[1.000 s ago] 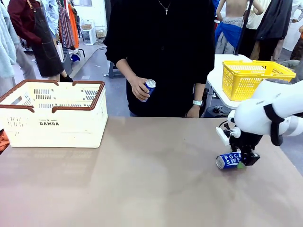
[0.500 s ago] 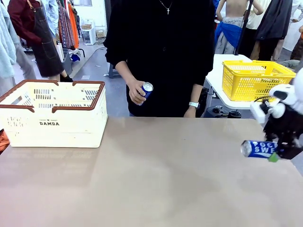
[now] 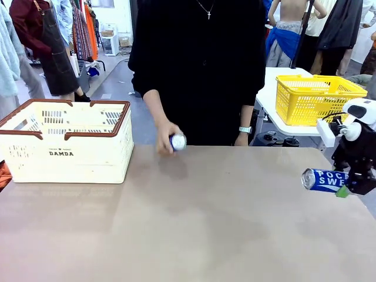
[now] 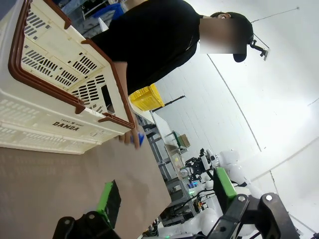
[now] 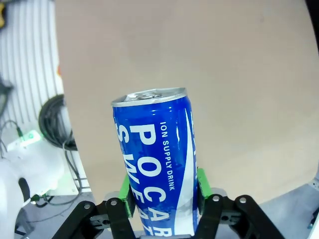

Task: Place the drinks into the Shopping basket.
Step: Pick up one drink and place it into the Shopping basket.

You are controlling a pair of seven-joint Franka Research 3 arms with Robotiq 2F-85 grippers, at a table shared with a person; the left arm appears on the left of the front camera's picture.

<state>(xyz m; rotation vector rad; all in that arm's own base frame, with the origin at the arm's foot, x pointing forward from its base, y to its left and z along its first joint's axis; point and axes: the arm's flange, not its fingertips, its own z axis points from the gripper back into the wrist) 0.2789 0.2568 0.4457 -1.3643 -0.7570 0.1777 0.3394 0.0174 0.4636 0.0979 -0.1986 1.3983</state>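
At the right edge, the right gripper (image 3: 345, 187) pinches a can (image 3: 325, 179) sideways, clear of the table. The left gripper (image 4: 167, 195) is spread and empty. Mid-frame, a hand (image 3: 166, 136) holds another can (image 3: 178, 142) at table level. Crossing to the basket (image 3: 64, 158), at left, could clip that hand.

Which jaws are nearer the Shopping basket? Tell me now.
Left. The left jaws hang close before the Shopping basket; the right jaws hold a can across the table from it.
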